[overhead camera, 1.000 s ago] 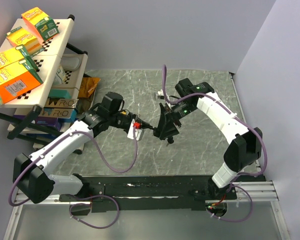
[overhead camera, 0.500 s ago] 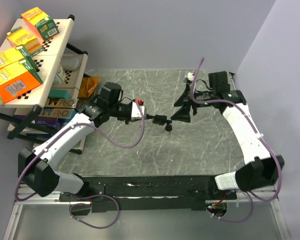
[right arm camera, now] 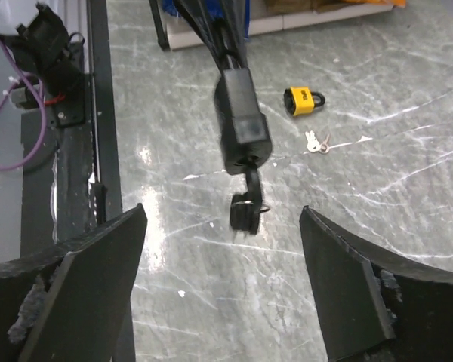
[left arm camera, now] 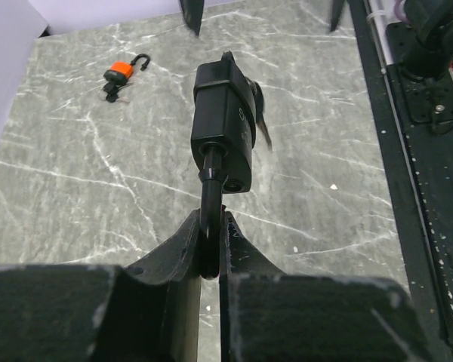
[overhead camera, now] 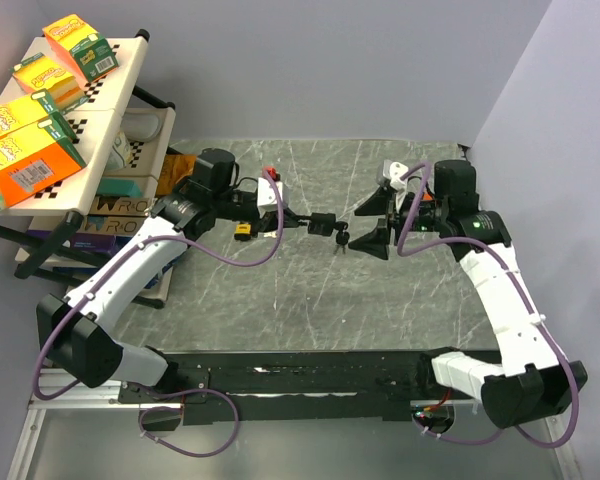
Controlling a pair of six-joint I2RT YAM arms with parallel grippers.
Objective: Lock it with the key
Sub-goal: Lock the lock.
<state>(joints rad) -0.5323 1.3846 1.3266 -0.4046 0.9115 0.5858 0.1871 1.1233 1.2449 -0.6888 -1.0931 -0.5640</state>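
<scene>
L gripper (left arm camera: 211,253) is clamped on the shackle of the black padlock (left arm camera: 223,124), holding it in the air over mid table (overhead camera: 280,300). In the top view the lock body points to 3 o'clock. Key (right arm camera: 247,197) is in the keyhole, ring dangling. R gripper (right arm camera: 223,219) sits at the lock's 3 o'clock, jaws wide, gripping nothing, clear of the key. So insertion looks done. Prob. left: pinch key, turn it. Can't tell if the shackle is latched. Yellow padlock (right arm camera: 303,100) w/ loose keys (right arm camera: 317,142) lies at the black one's 9 o'clock.

Black padlock (right arm camera: 243,128) with key (right arm camera: 246,205) beneath
</scene>
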